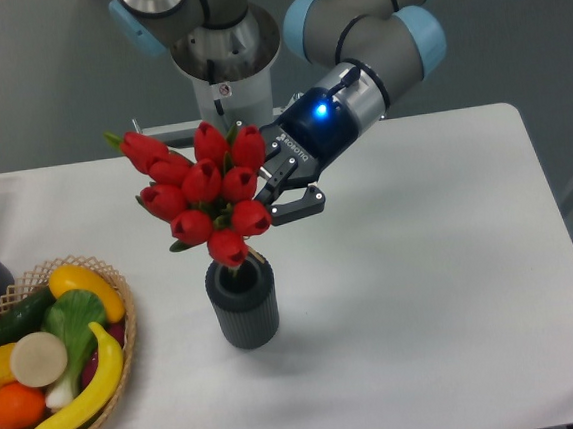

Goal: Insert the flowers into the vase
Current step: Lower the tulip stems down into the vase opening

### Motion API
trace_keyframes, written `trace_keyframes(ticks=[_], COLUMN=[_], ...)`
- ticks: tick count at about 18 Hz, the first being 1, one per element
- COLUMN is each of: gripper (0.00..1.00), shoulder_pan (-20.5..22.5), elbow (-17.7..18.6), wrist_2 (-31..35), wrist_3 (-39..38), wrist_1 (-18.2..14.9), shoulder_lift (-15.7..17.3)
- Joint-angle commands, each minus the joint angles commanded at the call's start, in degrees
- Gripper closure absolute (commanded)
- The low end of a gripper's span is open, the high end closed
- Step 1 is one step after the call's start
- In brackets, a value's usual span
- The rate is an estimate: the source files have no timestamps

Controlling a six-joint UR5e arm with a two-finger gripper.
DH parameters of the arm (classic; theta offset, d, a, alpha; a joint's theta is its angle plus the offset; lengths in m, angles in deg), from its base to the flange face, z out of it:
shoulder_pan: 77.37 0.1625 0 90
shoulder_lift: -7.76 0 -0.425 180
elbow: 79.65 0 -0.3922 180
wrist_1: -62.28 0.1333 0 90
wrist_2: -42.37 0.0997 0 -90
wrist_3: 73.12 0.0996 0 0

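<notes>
Centre frame: bunch of red tulip flowers (204,194) over ribbed dark grey cylindrical vase (242,304), stems entering mouth.
Two-finger gripper (279,190): jaws clenched on stems.
You: lower straight, release once seated.

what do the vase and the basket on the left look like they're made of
The vase: matte dark grey, finely ribbed; probably plastic or rubber, though I can't be sure. The basket: tan woven strands with an open scalloped rim, probably wicker or rattan.
</notes>
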Motion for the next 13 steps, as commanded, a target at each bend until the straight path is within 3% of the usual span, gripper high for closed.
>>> trace_keyframes(ticks=[13], gripper=[0.62], shoulder_pan=[0.35], elbow=[4.83], wrist_2=[0.18], wrist_3=[3.86], wrist_1=[0.00], shoulder_lift=[-2.81])
